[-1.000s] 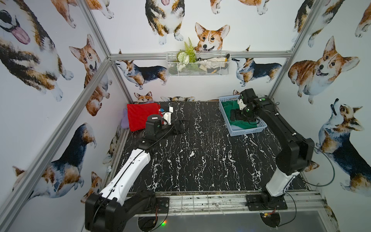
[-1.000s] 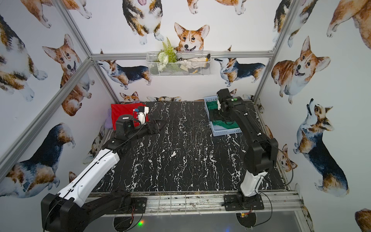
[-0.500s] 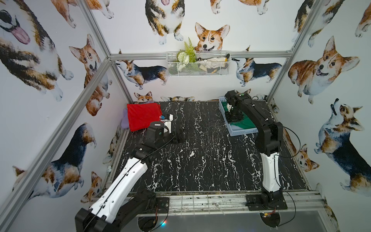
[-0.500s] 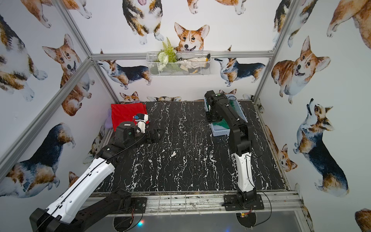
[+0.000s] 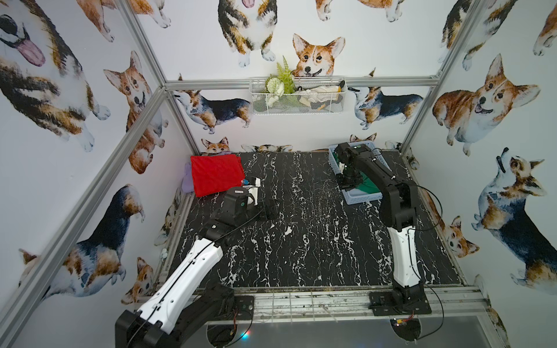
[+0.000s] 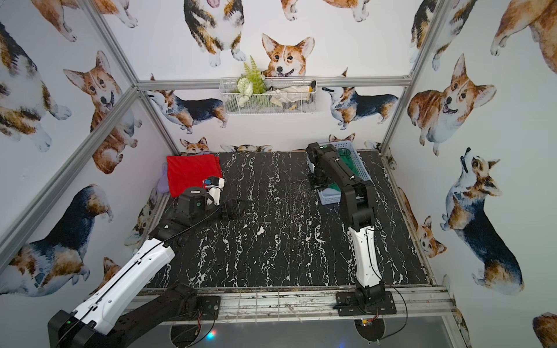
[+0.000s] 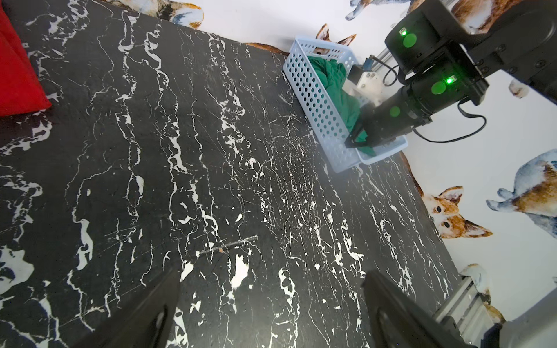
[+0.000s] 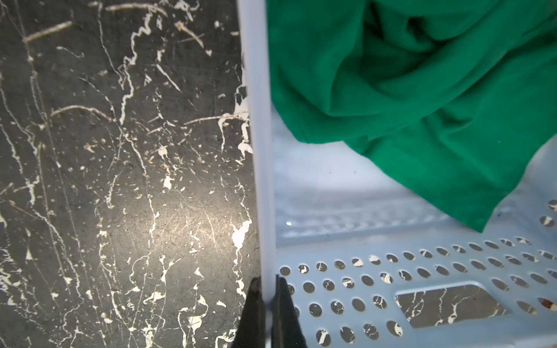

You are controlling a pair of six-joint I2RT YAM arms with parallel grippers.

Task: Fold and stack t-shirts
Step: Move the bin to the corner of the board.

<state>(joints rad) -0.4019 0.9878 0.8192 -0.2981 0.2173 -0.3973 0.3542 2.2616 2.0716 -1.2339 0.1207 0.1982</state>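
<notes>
**Grip on the basket wall.** We see the right jaws clamped on the thin upright wall [image 8: 259,156] of the pale blue perforated basket [image 7: 319,105], one jaw outside and one inside, close to a corner. The left jaws stand wide apart over the bare black marbled surface [image 5: 301,247] and hold nothing.

The dark green t-shirt [image 8: 422,99] lies crumpled inside the basket, on the inner side of the right jaws and just beyond them, apart from them. The red t-shirt [image 5: 217,174] lies folded flat near the left jaws, off to one side, and well apart from the right jaws.

We judge the step to be shifting or tipping the basket to free the green shirt. To do it well, we would pull low and slowly, since the smooth, thin plastic may flex or slip, and the corner is the stiffest hold. The cloth is soft and matte, with deep folds. The basket has round holes and a slot handle, and the surface is hard and scratched.
</notes>
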